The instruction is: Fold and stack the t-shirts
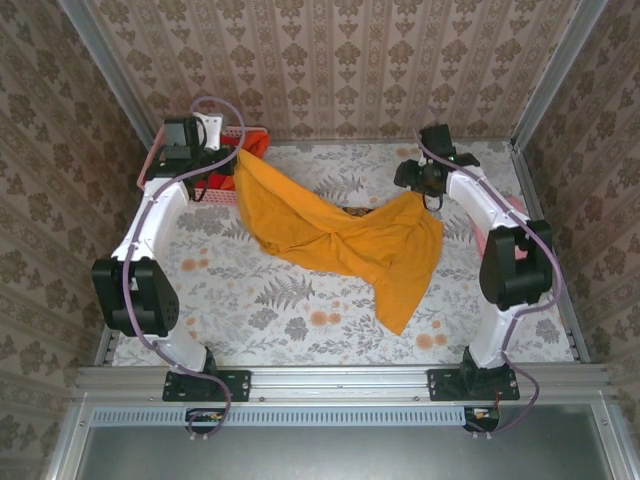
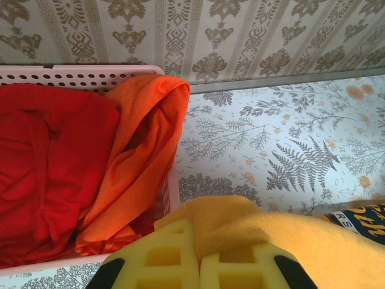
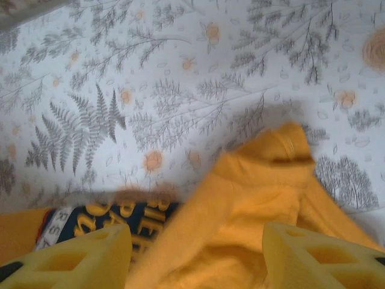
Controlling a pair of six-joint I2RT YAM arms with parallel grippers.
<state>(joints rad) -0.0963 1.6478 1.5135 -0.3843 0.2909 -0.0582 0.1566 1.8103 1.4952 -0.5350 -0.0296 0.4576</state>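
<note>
There are 1 golden-yellow t-shirt (image 1: 340, 235), 1 red t-shirt (image 2: 48, 168), 1 orange t-shirt (image 2: 144, 138) and 1 pink basket (image 2: 78, 75).

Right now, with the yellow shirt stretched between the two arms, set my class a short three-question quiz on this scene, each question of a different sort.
1. True or false: the left hand is shut on the golden-yellow t-shirt.
2. What lies in the pink basket? A) a red t-shirt and an orange t-shirt; B) a blue towel; C) folded socks.
3. Fill in: the right hand has its fingers ____.
Key: 1 true; 2 A; 3 open.
</note>
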